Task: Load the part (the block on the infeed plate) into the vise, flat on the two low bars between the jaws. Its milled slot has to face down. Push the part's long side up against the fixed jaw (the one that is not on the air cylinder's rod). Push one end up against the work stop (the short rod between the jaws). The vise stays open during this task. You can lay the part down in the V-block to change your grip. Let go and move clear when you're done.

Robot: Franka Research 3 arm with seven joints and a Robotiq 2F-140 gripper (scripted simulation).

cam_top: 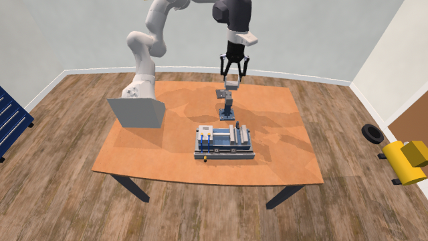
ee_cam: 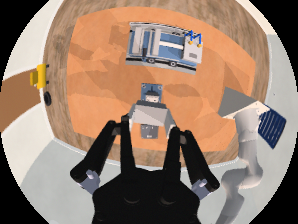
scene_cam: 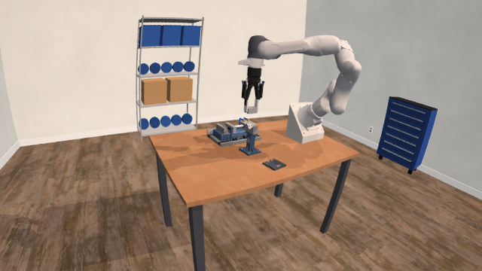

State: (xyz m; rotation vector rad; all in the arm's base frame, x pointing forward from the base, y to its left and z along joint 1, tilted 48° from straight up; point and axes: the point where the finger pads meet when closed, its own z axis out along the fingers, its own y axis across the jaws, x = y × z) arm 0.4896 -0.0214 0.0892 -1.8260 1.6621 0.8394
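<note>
My gripper (cam_top: 232,82) (scene_cam: 251,107) (ee_cam: 150,111) is shut on the grey part (cam_top: 231,86) (scene_cam: 252,110) (ee_cam: 150,114), across its two ends. It holds the part in the air above the V-block (cam_top: 228,96) (ee_cam: 152,96) on its blue stand (scene_cam: 251,143). The milled slot cannot be made out. The vise (cam_top: 221,141) (scene_cam: 237,135) (ee_cam: 167,46) stands open, with no part between its jaws. Its fixed jaw (cam_top: 245,134) is at the end away from the air cylinder; the moving jaw (cam_top: 232,134) is on the rod. The work stop (cam_top: 237,125) shows between them.
The infeed plate (cam_top: 219,94) (scene_cam: 274,164) (ee_cam: 149,133) lies on the table beyond the V-block stand, without the part. The robot's grey base (cam_top: 137,113) (scene_cam: 301,122) is to one side. Blue hoses (cam_top: 202,144) run down at the vise's cylinder end.
</note>
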